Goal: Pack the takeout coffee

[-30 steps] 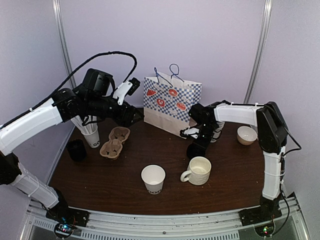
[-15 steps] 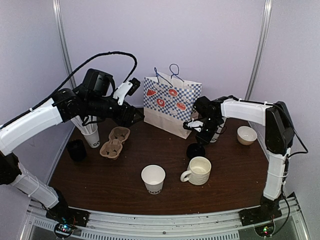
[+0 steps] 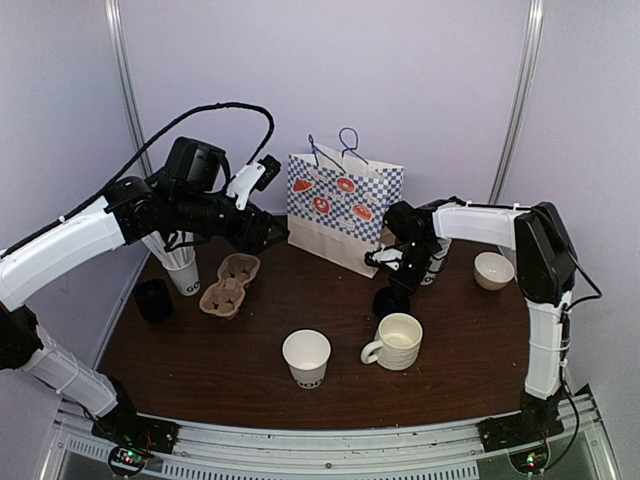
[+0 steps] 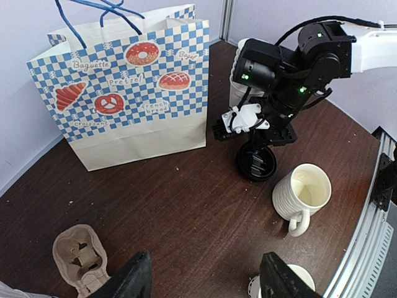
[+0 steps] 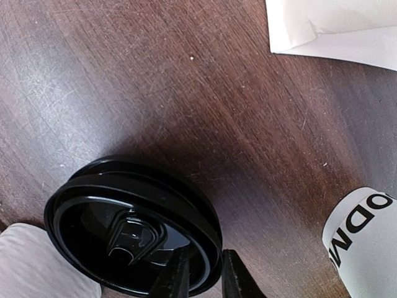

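My right gripper [image 5: 205, 276] is closing on the rim of a black plastic lid [image 5: 124, 223], one finger inside the rim and one outside. It is low over the table beside the mug, as the top view [image 3: 391, 298] and left wrist view [image 4: 255, 162] show. One white paper cup with black lettering [image 3: 306, 357] stands lidless at the front centre. Another [image 5: 363, 236] stands behind my right arm [image 3: 433, 262]. My left gripper [image 4: 208, 282] is open and empty, hovering above the table left of the bag [image 3: 268, 232].
A blue-checked paper bag [image 3: 343, 205] stands at the back centre. A white ceramic mug [image 3: 397, 341] is next to the lid. A cardboard cup carrier [image 3: 229, 284], a paper cup of white straws [image 3: 181, 265] and a black lid stack [image 3: 153, 299] are at the left. A small bowl [image 3: 493, 270] sits at the right.
My right wrist swung a little to the right and back while the black lid stayed about where it was. The left arm has not moved.
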Controlling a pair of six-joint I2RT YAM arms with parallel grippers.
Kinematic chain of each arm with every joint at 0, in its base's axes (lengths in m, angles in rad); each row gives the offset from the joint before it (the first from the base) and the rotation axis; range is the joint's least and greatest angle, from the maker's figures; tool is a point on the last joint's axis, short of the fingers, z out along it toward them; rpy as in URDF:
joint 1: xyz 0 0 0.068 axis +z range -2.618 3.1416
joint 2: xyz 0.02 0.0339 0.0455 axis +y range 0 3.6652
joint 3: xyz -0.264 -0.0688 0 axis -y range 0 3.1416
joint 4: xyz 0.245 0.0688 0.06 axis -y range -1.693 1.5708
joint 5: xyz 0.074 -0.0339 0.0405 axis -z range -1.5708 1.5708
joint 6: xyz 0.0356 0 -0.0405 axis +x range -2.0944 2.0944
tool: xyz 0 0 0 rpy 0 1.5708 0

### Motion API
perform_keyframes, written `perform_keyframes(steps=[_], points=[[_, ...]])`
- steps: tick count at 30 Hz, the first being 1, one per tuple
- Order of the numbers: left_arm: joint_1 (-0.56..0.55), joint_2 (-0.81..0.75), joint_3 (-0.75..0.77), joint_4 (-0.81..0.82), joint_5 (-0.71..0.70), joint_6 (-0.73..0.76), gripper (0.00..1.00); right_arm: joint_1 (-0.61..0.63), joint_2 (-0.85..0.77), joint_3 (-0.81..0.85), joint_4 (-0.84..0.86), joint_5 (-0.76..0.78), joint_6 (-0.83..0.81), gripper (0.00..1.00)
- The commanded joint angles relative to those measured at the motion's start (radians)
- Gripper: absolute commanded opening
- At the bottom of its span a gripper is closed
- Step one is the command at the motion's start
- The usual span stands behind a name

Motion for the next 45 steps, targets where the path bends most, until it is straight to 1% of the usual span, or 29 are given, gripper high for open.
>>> perform_keyframes(steps=[1, 6, 8, 13, 17, 20, 22, 23, 24, 28, 29, 32, 33, 34, 35, 38, 41, 45], points=[[0.004, 0.008, -0.001, 0.050, 0.013, -0.009, 0.63, -0.016, 0.018, 0.039, -0.009, -0.012, 0.021, 0.18], [0.004, 0.011, -0.003, 0.051, 0.013, -0.008, 0.63, -0.024, 0.004, 0.046, -0.018, -0.027, 0.034, 0.04], [0.004, 0.012, -0.004, 0.051, 0.012, -0.008, 0.63, -0.025, -0.016, 0.041, -0.020, -0.031, 0.036, 0.02], [0.004, 0.013, -0.006, 0.061, 0.017, -0.010, 0.63, -0.023, -0.091, 0.032, -0.042, -0.064, 0.052, 0.01], [0.004, 0.013, -0.020, 0.087, 0.028, -0.015, 0.63, -0.022, -0.151, 0.020, -0.040, -0.131, 0.062, 0.01], [0.005, 0.015, -0.029, 0.107, 0.058, -0.013, 0.63, -0.020, -0.166, 0.028, -0.055, -0.191, 0.068, 0.01], [0.002, 0.006, -0.053, 0.152, 0.118, 0.003, 0.65, -0.020, -0.183, 0.040, -0.066, -0.273, 0.079, 0.01], [-0.002, -0.005, -0.075, 0.192, 0.144, 0.016, 0.69, -0.020, -0.196, 0.047, -0.070, -0.321, 0.084, 0.01], [-0.010, -0.019, -0.101, 0.238, 0.165, 0.031, 0.71, -0.020, -0.211, 0.057, -0.073, -0.377, 0.086, 0.01], [-0.052, -0.068, -0.213, 0.453, 0.218, 0.129, 0.76, -0.021, -0.261, 0.114, -0.078, -0.610, 0.112, 0.01], [-0.063, -0.075, -0.244, 0.506, 0.237, 0.148, 0.77, -0.022, -0.271, 0.128, -0.072, -0.690, 0.126, 0.01], [-0.108, -0.092, -0.317, 0.706, 0.254, 0.220, 0.79, -0.022, -0.305, 0.151, -0.022, -0.863, 0.192, 0.02], [-0.127, -0.092, -0.336, 0.763, 0.238, 0.237, 0.82, -0.022, -0.314, 0.152, 0.003, -0.904, 0.220, 0.02], [-0.149, -0.085, -0.344, 0.806, 0.212, 0.252, 0.95, -0.022, -0.325, 0.149, 0.027, -0.943, 0.245, 0.02], [-0.168, -0.077, -0.340, 0.832, 0.190, 0.273, 0.97, -0.021, -0.335, 0.146, 0.052, -0.970, 0.270, 0.02], [-0.217, -0.042, -0.308, 0.858, 0.137, 0.323, 0.97, -0.022, -0.355, 0.136, 0.088, -1.037, 0.310, 0.02], [-0.222, -0.015, -0.286, 0.888, 0.135, 0.321, 0.98, -0.021, -0.376, 0.110, 0.129, -1.093, 0.350, 0.02], [-0.225, 0.012, -0.263, 0.904, 0.162, 0.319, 0.97, -0.022, -0.411, 0.054, 0.233, -1.126, 0.433, 0.02]])
